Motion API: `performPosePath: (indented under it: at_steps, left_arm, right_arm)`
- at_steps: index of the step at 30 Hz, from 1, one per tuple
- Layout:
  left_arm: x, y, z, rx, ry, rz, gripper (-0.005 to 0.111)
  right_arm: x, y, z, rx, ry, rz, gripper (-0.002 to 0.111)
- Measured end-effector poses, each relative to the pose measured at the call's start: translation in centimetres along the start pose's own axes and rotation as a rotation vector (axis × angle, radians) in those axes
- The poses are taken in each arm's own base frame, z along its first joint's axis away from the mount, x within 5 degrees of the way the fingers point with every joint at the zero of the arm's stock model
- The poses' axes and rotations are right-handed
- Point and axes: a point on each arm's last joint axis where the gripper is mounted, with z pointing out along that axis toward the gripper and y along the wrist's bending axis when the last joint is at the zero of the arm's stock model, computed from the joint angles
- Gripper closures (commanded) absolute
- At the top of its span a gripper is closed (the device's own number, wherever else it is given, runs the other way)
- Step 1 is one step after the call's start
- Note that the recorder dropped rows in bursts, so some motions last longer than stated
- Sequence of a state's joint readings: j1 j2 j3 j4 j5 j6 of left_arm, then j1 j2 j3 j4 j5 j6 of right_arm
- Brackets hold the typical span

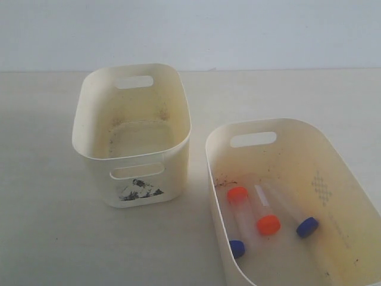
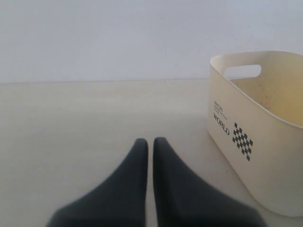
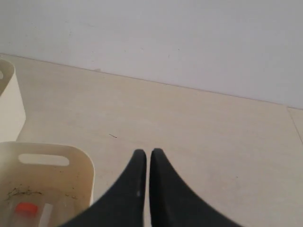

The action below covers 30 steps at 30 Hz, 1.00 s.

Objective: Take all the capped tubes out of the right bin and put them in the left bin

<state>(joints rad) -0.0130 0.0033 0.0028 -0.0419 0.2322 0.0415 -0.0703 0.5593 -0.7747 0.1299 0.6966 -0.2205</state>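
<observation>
Pale tabletop (image 1: 47, 226), blank wall (image 1: 190, 30); all four capped tubes (image 1: 268, 223) crowded in the right bin (image 1: 333, 173), none in the left bin (image 1: 178, 173); left gripper (image 2: 150, 141) and right gripper (image 3: 144, 151) both pinched closed, empty, outside the bins; risk of clipping the rim or nudging neighbouring tubes.

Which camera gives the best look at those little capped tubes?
The exterior view: all four capped tubes lie in plain sight inside the right bin. The right wrist view catches only one orange cap; the left wrist view shows none.
</observation>
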Motion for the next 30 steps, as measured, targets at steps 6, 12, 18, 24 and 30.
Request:
performPosePath:
  at_steps: [6,12,18,24,30]
  left_arm:
    - [0.0,0.0,0.0,0.0,0.0,0.0,0.102]
    - [0.0,0.0,0.0,0.0,0.0,0.0,0.102]
    - [0.0,0.0,0.0,0.0,0.0,0.0,0.102]
    - [0.0,0.0,0.0,0.0,0.0,0.0,0.102]
    - [0.0,0.0,0.0,0.0,0.0,0.0,0.102]
  right_arm:
    - [-0.3,0.0,0.0,-0.002,-0.033,0.012,0.106]
    - [0.3,1.3,0.8,-0.15,0.065,0.076,0.106]
    - [1.3,2.3,3.1,-0.288,0.279,0.132,0.109]
    - [2.3,2.6,6.0,-0.345,0.487,0.239,0.109]
    - [-0.1,3.4,5.5,-0.417,0.409,0.232,0.109]
